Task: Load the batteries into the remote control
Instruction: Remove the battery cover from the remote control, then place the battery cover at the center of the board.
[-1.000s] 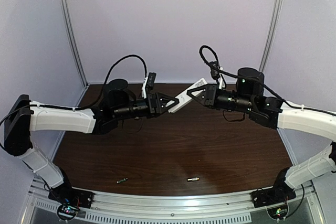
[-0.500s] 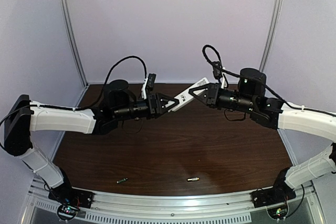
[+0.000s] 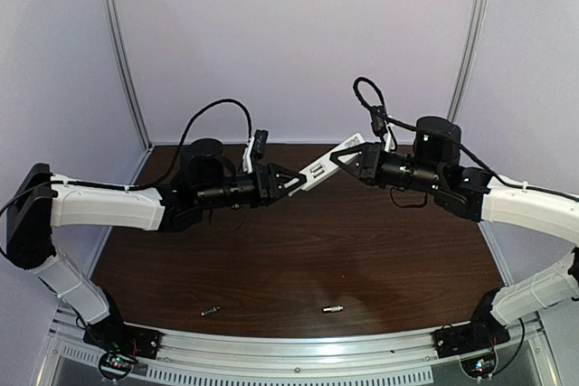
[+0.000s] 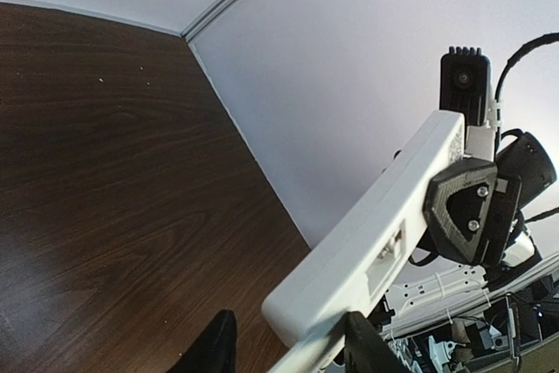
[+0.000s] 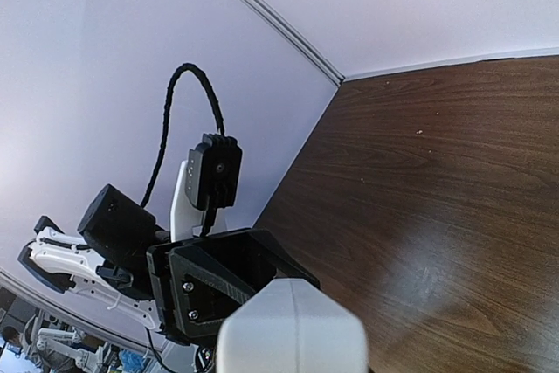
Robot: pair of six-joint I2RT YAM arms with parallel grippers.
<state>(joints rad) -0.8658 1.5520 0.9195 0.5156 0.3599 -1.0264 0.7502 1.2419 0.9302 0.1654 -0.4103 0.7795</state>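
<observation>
Top external view shows the slim white rectangular plastic remote control (image 3: 327, 164) held in the air over the far part of the dark brown wooden tabletop (image 3: 298, 250), slanting up from lower left to upper right between the two arms. The right pincer (image 3: 342, 156) is clamped on its upper end. In the left wrist view one black finger (image 4: 463, 211) of that pincer presses flat against the side of the remote control (image 4: 376, 242). The left pincer (image 3: 298, 179) meets the lower end. Its own camera shows one finger (image 4: 362, 347) against the white body and the other finger (image 4: 214, 351) apart from it, so I cannot tell whether it is gripping or merely straddling that end. The two tiny thin metallic batteries lie on the tabletop near its front edge, well apart from each other and from the remote control, one to the left (image 3: 211, 312) and one nearer the middle (image 3: 333, 309). A small dark recess shows on the remote control's side, but whether it is the battery bay I cannot make out. As I judge it, the task is at an early stage. The remote control is lifted and being handled, perhaps to expose or orient its compartment, and neither battery has been picked up. Both must be collected and seated inside.
</observation>
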